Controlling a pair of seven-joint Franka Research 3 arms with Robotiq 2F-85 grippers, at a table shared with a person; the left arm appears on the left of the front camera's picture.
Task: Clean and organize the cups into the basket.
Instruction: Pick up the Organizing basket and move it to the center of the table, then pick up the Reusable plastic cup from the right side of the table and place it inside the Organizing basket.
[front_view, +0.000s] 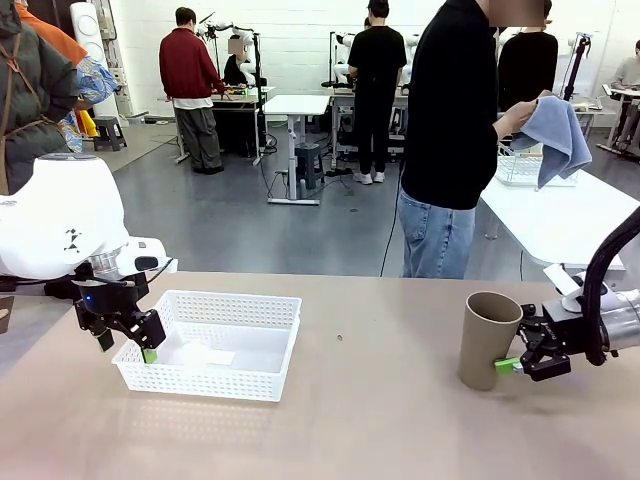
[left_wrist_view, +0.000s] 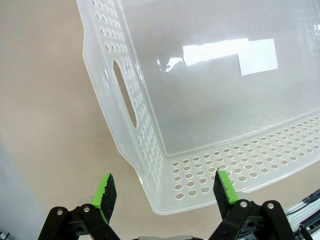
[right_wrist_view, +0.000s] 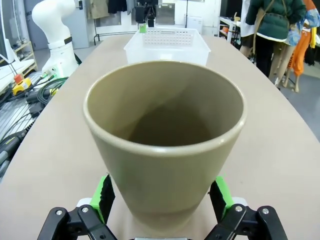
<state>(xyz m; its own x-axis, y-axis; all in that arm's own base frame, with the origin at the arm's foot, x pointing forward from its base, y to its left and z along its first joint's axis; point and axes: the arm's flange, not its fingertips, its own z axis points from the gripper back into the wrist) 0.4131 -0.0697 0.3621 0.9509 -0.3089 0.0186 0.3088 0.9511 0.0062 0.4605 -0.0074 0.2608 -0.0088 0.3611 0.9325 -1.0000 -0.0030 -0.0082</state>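
One taupe-brown cup (front_view: 488, 340) stands upright on the table at the right, open mouth up (right_wrist_view: 165, 140). My right gripper (front_view: 508, 366) is shut on its lower part, a green pad pressed to each side (right_wrist_view: 220, 196). The white lattice basket (front_view: 262, 300) sits at the left with nothing in it. My left gripper (front_view: 127, 348) hangs open just over the basket's near left corner (left_wrist_view: 165, 200), and its fingertips (left_wrist_view: 106, 192) straddle that corner without touching. The second taupe cup and the mint cup are out of view.
Across the table a person in a black top stands sideways, holding a blue-grey cloth (front_view: 555, 135) in both hands. A white table (front_view: 560, 215) with a wire basket (front_view: 520, 168) stands behind at the right. Bare tabletop lies between the basket and the cup.
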